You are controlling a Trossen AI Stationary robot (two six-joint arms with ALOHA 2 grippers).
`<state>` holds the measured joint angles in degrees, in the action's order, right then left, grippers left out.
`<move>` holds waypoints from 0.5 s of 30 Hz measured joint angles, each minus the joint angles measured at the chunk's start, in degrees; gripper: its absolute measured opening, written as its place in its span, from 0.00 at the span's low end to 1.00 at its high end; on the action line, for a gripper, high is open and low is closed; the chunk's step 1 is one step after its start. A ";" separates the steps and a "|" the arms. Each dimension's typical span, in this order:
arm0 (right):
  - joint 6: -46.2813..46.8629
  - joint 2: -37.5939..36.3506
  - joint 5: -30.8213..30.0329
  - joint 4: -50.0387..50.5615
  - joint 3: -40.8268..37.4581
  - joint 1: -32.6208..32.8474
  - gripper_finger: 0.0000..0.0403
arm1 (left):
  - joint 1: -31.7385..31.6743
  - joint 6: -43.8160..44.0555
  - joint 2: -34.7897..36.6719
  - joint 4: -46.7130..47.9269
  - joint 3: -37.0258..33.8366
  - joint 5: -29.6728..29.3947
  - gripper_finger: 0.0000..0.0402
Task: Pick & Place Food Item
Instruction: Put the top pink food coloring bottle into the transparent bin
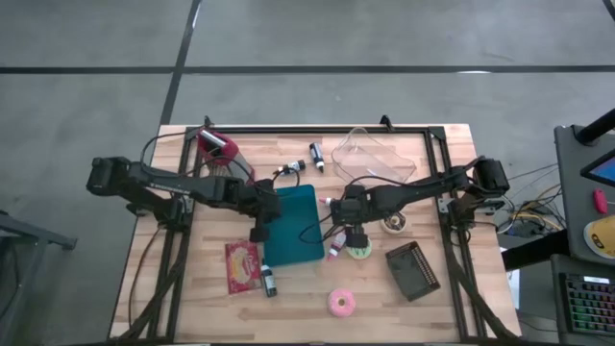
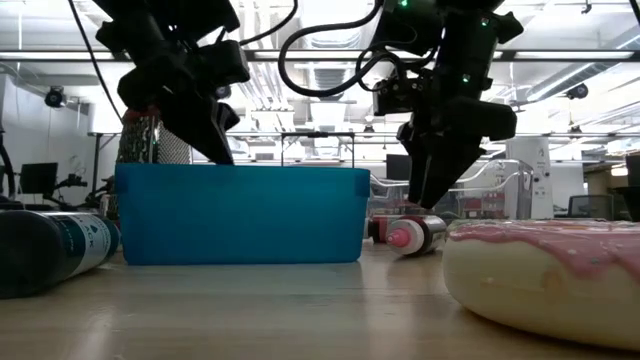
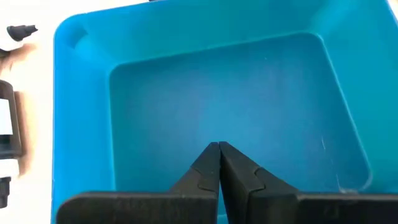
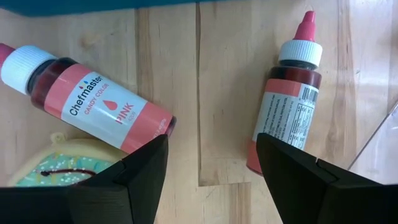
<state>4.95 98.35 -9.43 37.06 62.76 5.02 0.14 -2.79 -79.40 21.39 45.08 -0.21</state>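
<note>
Over the blue bin [image 3: 211, 93], left fingers [image 3: 205, 171] pressed together.

A: Both arms matte black, jointed segments, blocky housings at the bases.
B: Cables?
A: Black cable looped along each arm; low view shows loose loops above the wrists. Small green lights on the right arm's upper housing.
B: Fingers?
A: Left gripper [image 3: 219, 163]: two dark wedge fingers, stepped seam near the tips, flat black crossbar behind. Right gripper [image 4: 211, 163]: broad black angular fingers [image 4: 134, 171], bevelled faces, smooth plastic finish.
</note>
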 joint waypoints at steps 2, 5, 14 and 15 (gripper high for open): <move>-0.02 0.00 0.00 0.00 0.00 0.00 0.60 | 0.00 0.00 0.00 -0.02 0.00 0.00 0.02; -0.02 0.00 -0.02 -0.15 0.00 0.00 0.60 | 0.00 -0.01 0.00 0.00 0.00 0.00 0.02; -2.39 0.00 -4.38 -1.35 -0.28 -0.45 0.60 | 0.00 -0.02 0.00 -0.02 0.00 -0.16 0.02; -2.42 0.00 -4.45 -1.82 -0.40 -0.77 0.60 | 0.00 -0.02 0.00 -0.06 0.00 -0.53 0.02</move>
<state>2.53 98.35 -13.88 35.24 62.36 4.25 0.14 -2.81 -79.40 21.33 45.08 -0.74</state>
